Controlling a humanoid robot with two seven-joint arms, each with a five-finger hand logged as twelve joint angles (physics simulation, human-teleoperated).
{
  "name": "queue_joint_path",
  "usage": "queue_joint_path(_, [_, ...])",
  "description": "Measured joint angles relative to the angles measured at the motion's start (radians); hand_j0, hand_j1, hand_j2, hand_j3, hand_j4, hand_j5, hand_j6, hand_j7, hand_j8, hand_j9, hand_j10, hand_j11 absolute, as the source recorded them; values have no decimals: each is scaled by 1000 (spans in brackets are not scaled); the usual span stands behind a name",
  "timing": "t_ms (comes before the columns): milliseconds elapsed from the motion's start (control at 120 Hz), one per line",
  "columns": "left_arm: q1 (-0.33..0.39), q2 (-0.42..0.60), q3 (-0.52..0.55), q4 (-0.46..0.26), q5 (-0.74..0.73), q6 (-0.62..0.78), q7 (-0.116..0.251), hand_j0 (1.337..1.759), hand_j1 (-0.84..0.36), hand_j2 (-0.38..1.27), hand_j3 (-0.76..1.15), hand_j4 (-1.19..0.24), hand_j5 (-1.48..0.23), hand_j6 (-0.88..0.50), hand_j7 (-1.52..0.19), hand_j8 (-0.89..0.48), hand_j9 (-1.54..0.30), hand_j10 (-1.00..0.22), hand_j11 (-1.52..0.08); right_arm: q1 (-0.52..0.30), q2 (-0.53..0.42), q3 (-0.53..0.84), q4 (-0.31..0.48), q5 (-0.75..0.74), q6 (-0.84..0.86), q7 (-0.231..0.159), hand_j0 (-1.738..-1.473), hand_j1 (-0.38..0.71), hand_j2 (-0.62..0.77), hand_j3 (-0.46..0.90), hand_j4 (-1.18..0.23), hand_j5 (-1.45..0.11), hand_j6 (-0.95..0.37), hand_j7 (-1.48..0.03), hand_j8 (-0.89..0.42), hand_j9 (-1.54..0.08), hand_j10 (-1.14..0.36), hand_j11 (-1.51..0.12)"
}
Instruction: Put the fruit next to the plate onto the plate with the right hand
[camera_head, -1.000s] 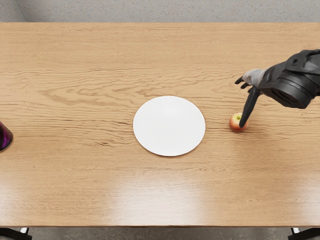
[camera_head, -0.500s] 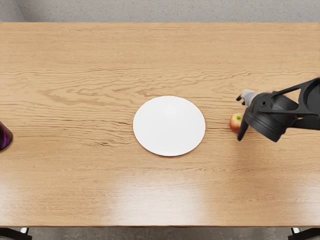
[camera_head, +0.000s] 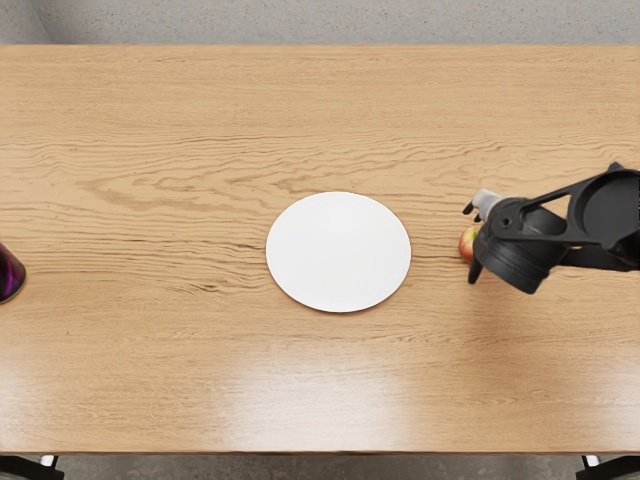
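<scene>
Right hand (camera_head: 485, 225) sits over the apple (camera_head: 465, 243) at centre right of the frame, placed there for a grasp; whether it has closed on the apple cannot be told. Apple lies on the table (camera_head: 200, 140), just right of the plate (camera_head: 338, 252), not yet on it.

Bright, even light filled the scene, seemingly soft and from above. A broad pale sheen lay on the table (camera_head: 150, 120) toward its near edge, just below the plate (camera_head: 338, 252), which showed as nearly flat white. Shadows were faint and soft-edged. The render was sharp throughout, and the table's edges ran straight.
</scene>
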Motion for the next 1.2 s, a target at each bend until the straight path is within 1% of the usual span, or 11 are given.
queue_joint_path(333, [0,0,0,0,0,0,0,1658,349,0,0,-1,0,-1,0,-1,0,-1,0,-16,15,-22,-37,-1,0,0,-1658,-66,-46,0,-236,-307,-237,-307,-237,-307,-236,-307])
queue_joint_path(500, [0,0,0,0,0,0,0,1658,349,0,0,-1,0,-1,0,-1,0,-1,0,-36,15,-20,-56,-43,0,0,-1658,-66,-47,0,-237,-308,-238,-308,-238,-308,-237,-308])
queue_joint_path(733, [0,0,0,0,0,0,0,1658,349,0,0,-1,0,-1,0,-1,0,-1,0,-42,17,-10,-65,-56,0,0,-1658,-66,-46,0,-237,-307,-237,-307,-237,-307,-237,-307])
queue_joint_path(1017, [0,0,0,0,0,0,0,1658,349,0,0,-1,0,-1,0,-1,0,-1,0,-53,22,-3,-72,-56,0,0,-1658,-13,-55,0,-281,-365,-282,-365,-281,-365,-281,-365])
queue_joint_path(1200, [0,0,0,0,0,0,0,1658,349,0,0,-1,0,-1,0,-1,0,-1,0,-71,24,18,-73,-56,0,0,-1658,125,-78,0,-396,-514,-396,-514,-396,-514,-396,-514])
